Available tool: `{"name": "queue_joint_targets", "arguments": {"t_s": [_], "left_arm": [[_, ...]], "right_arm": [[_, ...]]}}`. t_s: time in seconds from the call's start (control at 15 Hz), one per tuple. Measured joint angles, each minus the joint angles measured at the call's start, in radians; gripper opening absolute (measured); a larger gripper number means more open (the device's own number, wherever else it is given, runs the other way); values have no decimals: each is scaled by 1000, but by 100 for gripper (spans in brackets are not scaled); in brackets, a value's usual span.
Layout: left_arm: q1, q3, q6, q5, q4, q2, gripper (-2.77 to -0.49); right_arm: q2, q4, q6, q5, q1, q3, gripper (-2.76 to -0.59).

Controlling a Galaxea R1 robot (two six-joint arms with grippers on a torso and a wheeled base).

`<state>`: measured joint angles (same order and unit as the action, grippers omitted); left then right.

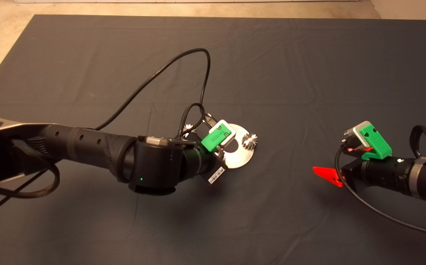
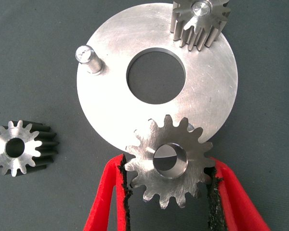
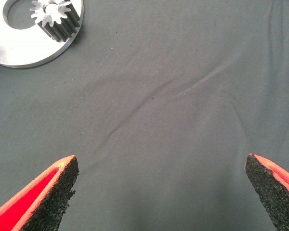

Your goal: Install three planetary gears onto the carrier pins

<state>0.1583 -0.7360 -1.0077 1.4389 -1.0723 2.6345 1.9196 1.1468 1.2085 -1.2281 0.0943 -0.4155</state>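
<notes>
Left fingers point(image 2: 119, 192) clamped on a gear point(image 2: 169, 161) over the disc point(image 2: 207, 91), head-view hidden; right fingers point(image 3: 53, 190) spread.

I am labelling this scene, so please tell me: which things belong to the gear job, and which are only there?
Belong to the job:
- carrier disc with bare pin
- gear on a pin
- gear held by left gripper
- loose gear on the mat

Only there:
- dark mat
- right gripper, open, idle
- black cable

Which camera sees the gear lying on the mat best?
The left wrist view: the loose gear lies in full sight beside the disc. The head view shows only a sliver of it behind the left arm; the right wrist view misses it.
</notes>
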Motion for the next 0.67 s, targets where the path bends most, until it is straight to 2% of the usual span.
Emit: {"name": "queue_joint_targets", "arguments": {"t_s": [0.2, 0.4, 0.67], "left_arm": [[0, -16, 0, -10, 0, 0, -256], [0, -30, 0, -35, 0, 0, -256], [0, -36, 0, -38, 0, 13, -256]], "right_arm": [[0, 0, 0, 0, 0, 0, -76], [0, 0, 0, 0, 0, 0, -76], [0, 0, 0, 0, 0, 0, -76]]}}
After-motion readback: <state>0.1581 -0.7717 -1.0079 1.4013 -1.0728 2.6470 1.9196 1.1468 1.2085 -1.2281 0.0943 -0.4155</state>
